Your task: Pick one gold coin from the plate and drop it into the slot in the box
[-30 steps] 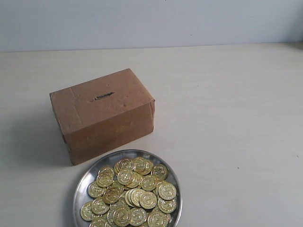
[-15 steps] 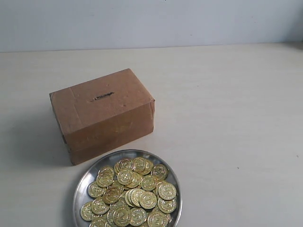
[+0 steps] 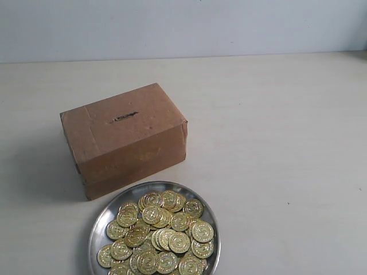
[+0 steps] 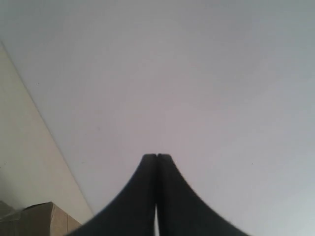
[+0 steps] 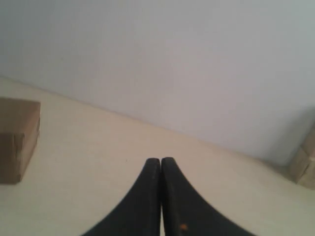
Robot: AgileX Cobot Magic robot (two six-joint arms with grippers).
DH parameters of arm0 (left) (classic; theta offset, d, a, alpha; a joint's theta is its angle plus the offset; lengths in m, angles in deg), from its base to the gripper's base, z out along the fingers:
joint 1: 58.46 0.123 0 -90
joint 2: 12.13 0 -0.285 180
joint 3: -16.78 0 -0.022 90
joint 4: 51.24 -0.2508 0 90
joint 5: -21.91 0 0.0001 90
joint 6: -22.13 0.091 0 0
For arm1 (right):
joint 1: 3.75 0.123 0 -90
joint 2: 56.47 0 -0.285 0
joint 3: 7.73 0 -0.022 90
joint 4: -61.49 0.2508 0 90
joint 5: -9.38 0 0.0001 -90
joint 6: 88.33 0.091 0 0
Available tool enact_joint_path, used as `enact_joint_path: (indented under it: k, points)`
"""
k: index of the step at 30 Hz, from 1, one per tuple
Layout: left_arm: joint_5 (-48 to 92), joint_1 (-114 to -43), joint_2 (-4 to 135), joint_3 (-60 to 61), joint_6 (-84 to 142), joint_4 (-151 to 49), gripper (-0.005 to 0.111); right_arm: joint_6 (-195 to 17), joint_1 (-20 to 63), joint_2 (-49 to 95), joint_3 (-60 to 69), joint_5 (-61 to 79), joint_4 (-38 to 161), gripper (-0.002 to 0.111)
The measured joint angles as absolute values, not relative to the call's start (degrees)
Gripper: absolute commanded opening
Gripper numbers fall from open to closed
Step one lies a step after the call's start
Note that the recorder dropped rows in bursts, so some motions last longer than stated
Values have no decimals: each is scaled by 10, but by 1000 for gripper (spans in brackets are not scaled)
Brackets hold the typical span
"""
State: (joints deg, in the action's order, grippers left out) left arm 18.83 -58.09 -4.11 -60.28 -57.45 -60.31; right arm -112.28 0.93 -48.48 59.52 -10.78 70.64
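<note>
The brown cardboard box [image 3: 123, 137] stands on the pale table, left of centre in the exterior view, with the dark slot [image 3: 124, 117] cut in its top. In front of it sits the silver plate [image 3: 102, 220], heaped with several gold coins [image 3: 163, 229]. Neither arm shows in the exterior view. The left gripper [image 4: 156, 156] is shut with nothing between its black fingers, pointing at the pale wall; a corner of the box [image 4: 44, 219] shows beside it. The right gripper [image 5: 160, 160] is also shut and empty, over bare table, with the box [image 5: 17, 137] off to one side.
A pale wall [image 3: 183, 26] runs behind the table. In the right wrist view a tan block-like object [image 5: 306, 164] sits at the table's far edge near the wall.
</note>
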Motion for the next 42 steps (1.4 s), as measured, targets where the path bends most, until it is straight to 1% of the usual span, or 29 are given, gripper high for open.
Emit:
enact_joint_path:
  k: [4,8,13,20,31,33,34,39,42]
  points:
    - [189,-581,-41,-603,-573,-592,0,-1123,9,-485,650,-107,705,0]
    - [202,-581,-41,-603,-563,-542,0,-1123,9,-484,690,-108,705,0]
    - [276,-581,-41,-603,-561,-476,0,-1123,9,-484,693,-91,705,0]
    - [408,-581,-41,-603,-561,-461,0,-1123,9,-484,693,-80,705,0]
    - [429,-581,-41,-603,-554,-460,0,-1122,9,-484,693,-78,720,0]
    - [429,-581,-41,-603,-462,-459,0,-1122,9,-484,693,-78,720,0]
    - [429,-581,-41,-603,-345,-459,0,-1122,9,-484,693,-77,720,0]
    - [426,-581,-41,-603,39,-460,0,-1122,9,-484,693,-77,720,0]
    - [419,-581,-41,-603,154,-460,0,-1122,9,-484,693,-77,720,0]
